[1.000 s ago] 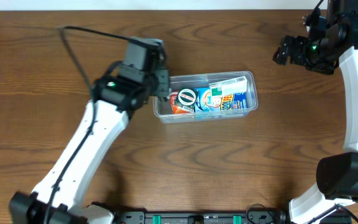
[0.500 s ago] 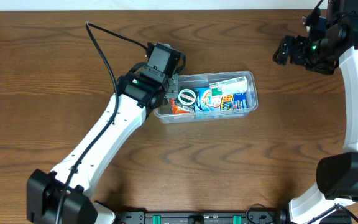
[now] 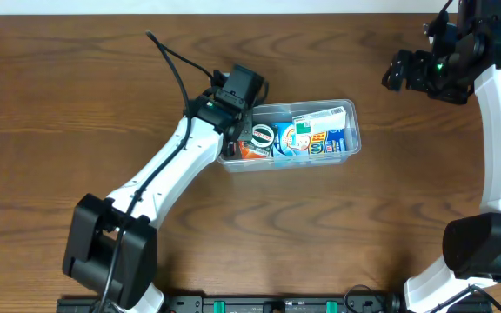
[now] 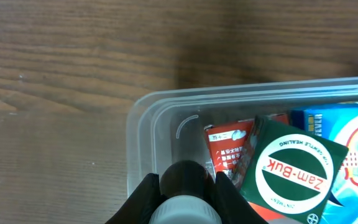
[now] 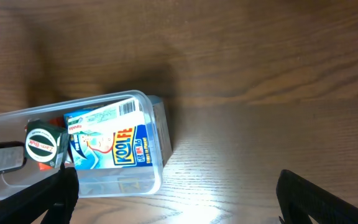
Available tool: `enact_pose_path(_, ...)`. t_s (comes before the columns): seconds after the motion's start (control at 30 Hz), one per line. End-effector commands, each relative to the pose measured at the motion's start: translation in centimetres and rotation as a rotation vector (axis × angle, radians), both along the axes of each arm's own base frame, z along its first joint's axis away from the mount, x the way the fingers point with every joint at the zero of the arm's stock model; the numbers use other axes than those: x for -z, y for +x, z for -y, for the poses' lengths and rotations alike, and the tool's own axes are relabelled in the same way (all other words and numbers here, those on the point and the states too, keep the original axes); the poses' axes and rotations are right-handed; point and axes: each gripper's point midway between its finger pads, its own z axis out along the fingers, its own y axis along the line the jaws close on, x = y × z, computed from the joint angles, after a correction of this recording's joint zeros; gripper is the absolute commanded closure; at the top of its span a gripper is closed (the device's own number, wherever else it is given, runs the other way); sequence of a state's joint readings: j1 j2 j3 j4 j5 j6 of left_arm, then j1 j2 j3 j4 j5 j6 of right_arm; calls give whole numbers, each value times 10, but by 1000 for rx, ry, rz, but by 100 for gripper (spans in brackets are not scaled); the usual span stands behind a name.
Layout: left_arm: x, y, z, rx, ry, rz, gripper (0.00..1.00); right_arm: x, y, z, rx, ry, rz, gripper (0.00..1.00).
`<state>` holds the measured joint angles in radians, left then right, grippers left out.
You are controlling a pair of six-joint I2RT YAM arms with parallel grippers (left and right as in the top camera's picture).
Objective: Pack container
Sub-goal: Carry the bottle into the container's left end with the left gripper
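The left gripper (image 4: 184, 190) is clamped on what looks like a small dark bottle with a white cap. The wrist view is close and cuts off the lower part, so its exact kind is hard to tell. Its two fingers (image 4: 143, 198) press in from either side of the dark body just below the cap.

The container (image 4: 138, 130) lies directly under this gripper, with its rounded short end beneath the fingertips and its length running away to the gripper's right in the wrist view. The held bottle hangs over the bare corner of the tub floor, just inside the rim. Just beside the bottle lies a red packet (image 4: 229, 149). A green Zam-Buk box (image 4: 294, 171) overlaps the packet, and a blue packet (image 4: 347, 134) lies farther along. Whether the bottle touches the floor cannot be told.

The right gripper (image 5: 178, 180) hangs with its jaws wide apart and nothing between them, over bare table (image 5: 260, 93). The container sits well apart from it, off toward its left finger in the wrist view, with the tub's far short end nearest.
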<state>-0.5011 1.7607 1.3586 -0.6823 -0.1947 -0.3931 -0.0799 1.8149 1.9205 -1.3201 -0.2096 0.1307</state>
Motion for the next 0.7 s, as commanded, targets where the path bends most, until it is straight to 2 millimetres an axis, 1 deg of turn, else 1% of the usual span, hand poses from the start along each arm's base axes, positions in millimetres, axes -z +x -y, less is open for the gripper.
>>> enact_pose_path(0.0,-8,8,-1,-18,9,36,94,-5,1,-4,3,8,12,1)
enact_pose_path(0.2,2,9,1,-19,15,20,94,-5,1,-4,3,8,12,1)
enact_pose_path(0.47,17,7,9,0,16,12,94,-5,1,-4,3,8,12,1)
enact_pose_path(0.67,19,8,10,1,13,11,94,-5,1,-4,3,8,12,1)
